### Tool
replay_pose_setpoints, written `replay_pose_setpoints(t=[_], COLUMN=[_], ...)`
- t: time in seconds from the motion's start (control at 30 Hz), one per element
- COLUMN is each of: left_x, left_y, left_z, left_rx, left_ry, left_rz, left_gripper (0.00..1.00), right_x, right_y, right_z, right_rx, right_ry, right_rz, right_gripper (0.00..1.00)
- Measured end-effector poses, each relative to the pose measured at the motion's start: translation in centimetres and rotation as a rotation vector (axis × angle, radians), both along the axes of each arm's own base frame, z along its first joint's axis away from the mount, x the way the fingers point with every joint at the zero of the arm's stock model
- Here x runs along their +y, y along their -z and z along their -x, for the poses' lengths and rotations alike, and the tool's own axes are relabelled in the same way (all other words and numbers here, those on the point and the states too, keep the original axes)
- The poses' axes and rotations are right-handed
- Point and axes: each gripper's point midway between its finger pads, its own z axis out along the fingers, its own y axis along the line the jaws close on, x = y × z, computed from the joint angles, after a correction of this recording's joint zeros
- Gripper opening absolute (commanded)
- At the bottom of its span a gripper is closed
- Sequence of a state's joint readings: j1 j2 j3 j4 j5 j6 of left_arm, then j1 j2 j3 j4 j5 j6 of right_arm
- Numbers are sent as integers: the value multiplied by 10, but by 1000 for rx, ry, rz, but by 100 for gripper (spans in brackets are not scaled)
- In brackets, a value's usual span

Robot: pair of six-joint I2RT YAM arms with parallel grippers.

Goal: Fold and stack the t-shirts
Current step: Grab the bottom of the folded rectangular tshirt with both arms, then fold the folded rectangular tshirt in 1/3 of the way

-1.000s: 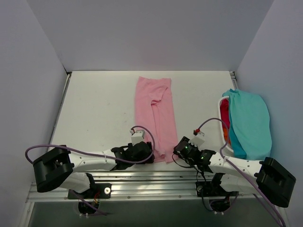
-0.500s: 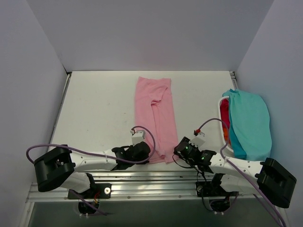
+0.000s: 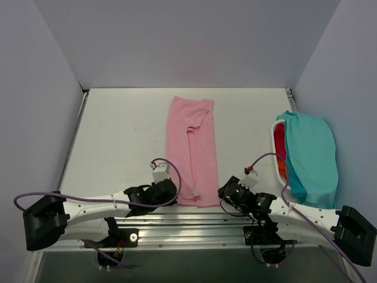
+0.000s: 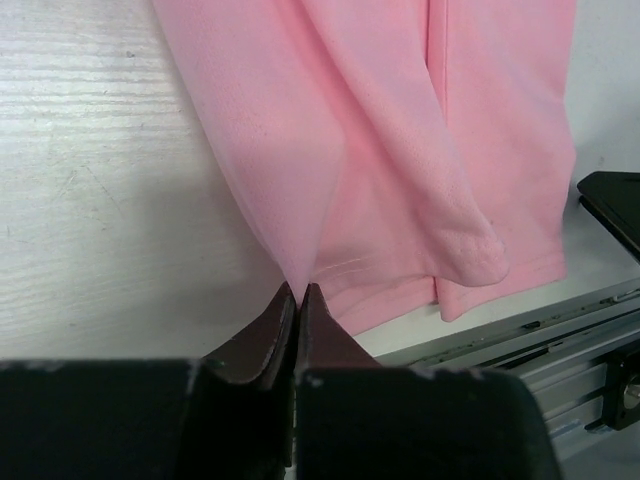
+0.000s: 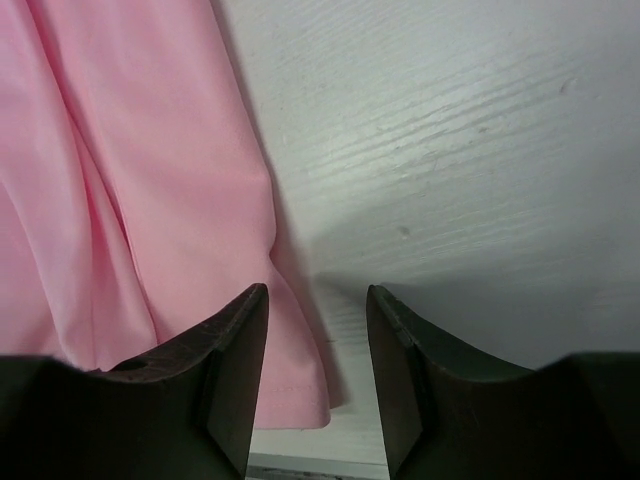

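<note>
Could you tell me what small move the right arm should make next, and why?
Probably ease the right gripper down and close it on the pink trousers' near right edge: the left gripper is shut on the near left edge, while the right jaws stand open there.

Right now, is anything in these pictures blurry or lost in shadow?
Top view: even light, all sharp. Left wrist view: the left tool is dark and soft near the lens, the pink trousers crisp. Right wrist view: the right tool is dark too, and a grey shadow lies on the table beside the trousers.
</note>
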State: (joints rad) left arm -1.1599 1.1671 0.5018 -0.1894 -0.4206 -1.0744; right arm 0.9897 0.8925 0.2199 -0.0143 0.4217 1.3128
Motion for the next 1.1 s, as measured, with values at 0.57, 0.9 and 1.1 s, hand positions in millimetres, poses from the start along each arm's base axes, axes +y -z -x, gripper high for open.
replay_pose_setpoints(t=[0.57, 0.9, 1.1], left_x=[3, 4, 5], left_y=[21, -8, -41], left_z=[4, 7, 0], left_rx=[38, 7, -41], left_ry=[-2, 4, 5], left_rz=[-55, 16, 18], left_gripper=[2, 2, 2], right_x=[49, 35, 47], right_y=[7, -14, -68], right_z=[37, 38, 21], right_rx=[29, 9, -84], right_ry=[-105, -88, -83], right_rz=[-42, -44, -51], right_gripper=[0, 0, 0])
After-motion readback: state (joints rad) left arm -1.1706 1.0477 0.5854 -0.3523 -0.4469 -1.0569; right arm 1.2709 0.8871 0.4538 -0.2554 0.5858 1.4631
